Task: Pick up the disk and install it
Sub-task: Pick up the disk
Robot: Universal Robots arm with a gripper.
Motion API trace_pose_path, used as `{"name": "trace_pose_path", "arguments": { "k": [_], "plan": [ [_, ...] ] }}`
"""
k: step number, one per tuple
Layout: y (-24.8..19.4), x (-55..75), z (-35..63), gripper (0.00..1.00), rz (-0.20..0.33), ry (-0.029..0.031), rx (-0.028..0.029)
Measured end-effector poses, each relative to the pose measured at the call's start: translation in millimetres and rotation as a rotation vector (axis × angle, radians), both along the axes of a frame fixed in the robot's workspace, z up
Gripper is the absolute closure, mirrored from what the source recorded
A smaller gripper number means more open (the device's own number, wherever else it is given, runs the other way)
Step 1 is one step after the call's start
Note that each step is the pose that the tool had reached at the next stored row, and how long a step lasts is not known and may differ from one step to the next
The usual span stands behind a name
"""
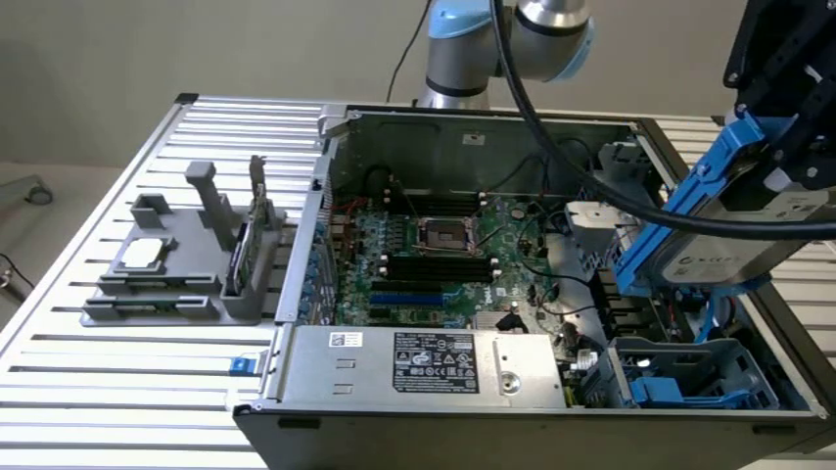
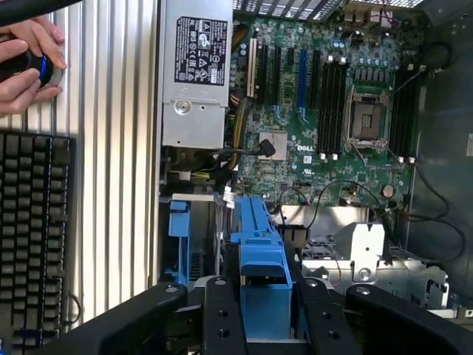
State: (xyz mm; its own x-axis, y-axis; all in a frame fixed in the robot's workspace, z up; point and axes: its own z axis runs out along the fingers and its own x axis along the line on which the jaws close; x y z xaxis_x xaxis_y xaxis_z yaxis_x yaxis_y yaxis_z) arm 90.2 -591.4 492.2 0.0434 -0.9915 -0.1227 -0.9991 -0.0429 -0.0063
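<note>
As the claw (image 2: 264,310) grips it, blue-framed silver disk (image 1: 712,262)

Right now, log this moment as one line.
gripper: shut on the disk | disk: held tilted above open computer case | install: not yet done

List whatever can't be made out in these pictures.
- Exterior view: gripper holding the disk is cut off by the frame's top and right edges.
- Exterior view: a black cable crosses the disk's face; its lettering is too small.
- Wrist view: a hand grips a dark object, cut off by the edge; unidentifiable.
</note>
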Motion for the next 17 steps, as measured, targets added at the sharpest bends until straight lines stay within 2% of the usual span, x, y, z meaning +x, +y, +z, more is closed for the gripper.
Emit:
{"name": "trace_pose_path", "arguments": {
  "k": [6, 11, 14, 17],
  "plan": [
    [-12.0, 6.5, -2.2, 0.67, 0.0, -0.0016, -0.0008],
    [-17.9, 7.3, -6.8, 0.67, 0.0, -0.0105, -0.0046],
    [-19.0, 7.6, -8.7, 0.67, -0.001, -0.0158, -0.0142],
    [-19.9, 8.1, -10.6, 0.67, -0.001, -0.0198, -0.0286]
  ]
}}
